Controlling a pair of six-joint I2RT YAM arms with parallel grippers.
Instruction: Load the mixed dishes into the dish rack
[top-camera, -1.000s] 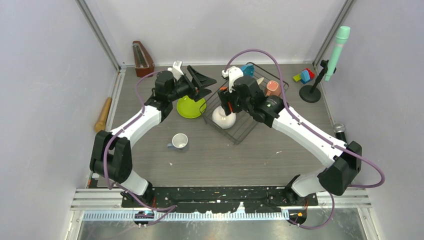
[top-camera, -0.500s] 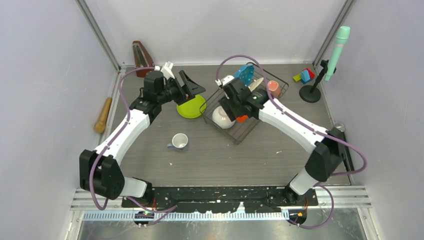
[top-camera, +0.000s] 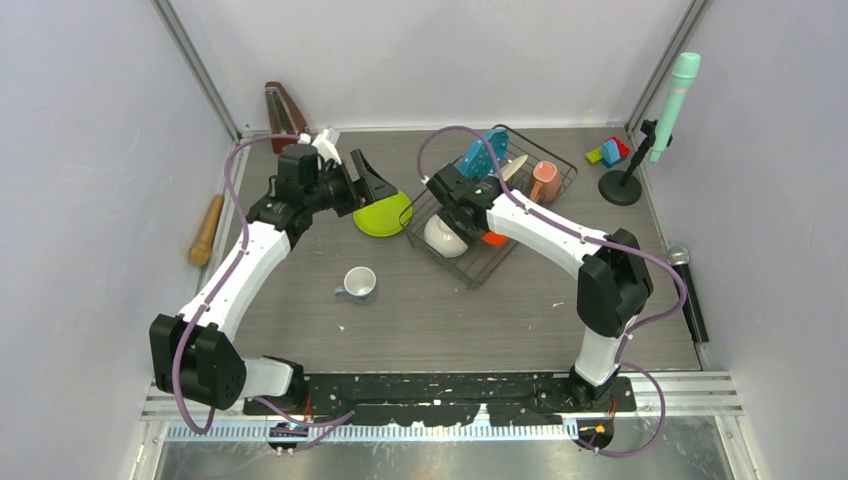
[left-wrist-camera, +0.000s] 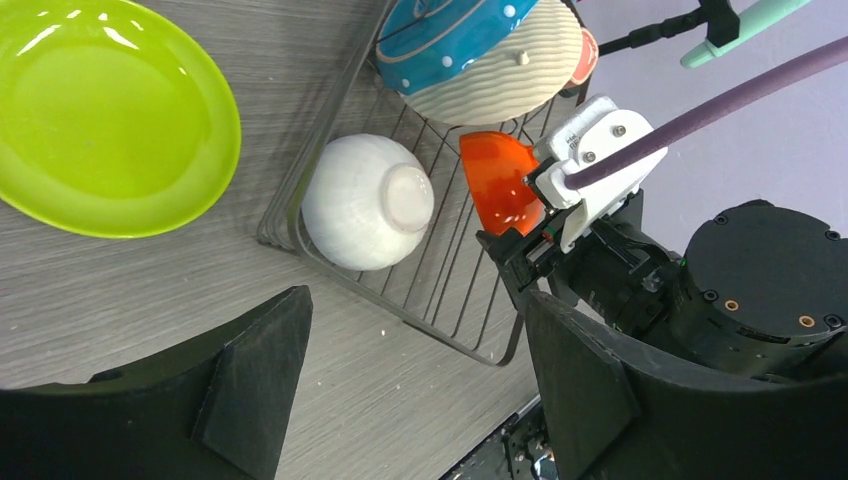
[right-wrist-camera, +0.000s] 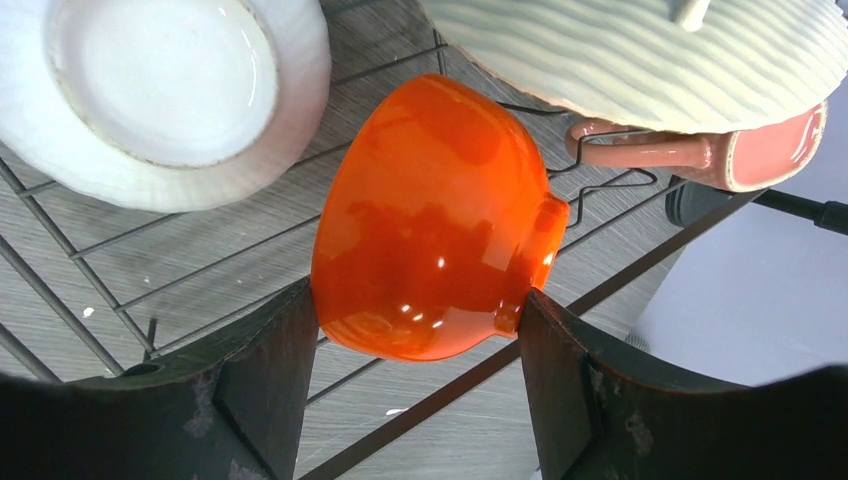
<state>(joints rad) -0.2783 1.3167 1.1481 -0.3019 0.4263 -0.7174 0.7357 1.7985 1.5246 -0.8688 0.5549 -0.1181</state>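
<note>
Orange glaze fills the right wrist view: the small orange bowl (right-wrist-camera: 430, 220) is tipped on its side and pinched between the two fingers of the right gripper (right-wrist-camera: 418, 295), one finger against each flank. It sits over the floor wires of the dish rack (top-camera: 440, 260), just right of the white bowl (left-wrist-camera: 365, 200); whether it rests on the wires cannot be told. The white bowl lies tipped in the rack's near-left corner with its foot showing. At the rack's far end the blue white-dotted plate (top-camera: 483, 152) stands on edge, leaning, and the pink mug (top-camera: 545, 180) lies at the far right side.

On the table (top-camera: 450, 320), the small lime-green plate (top-camera: 383, 213) lies flat just left of the rack. The left gripper (left-wrist-camera: 415, 300) hangs over its far-left edge, fingers spread wide with nothing between them. The small pale grey-white mug (top-camera: 357, 284) stands upright nearer the arm bases, well apart from the rack.
</note>
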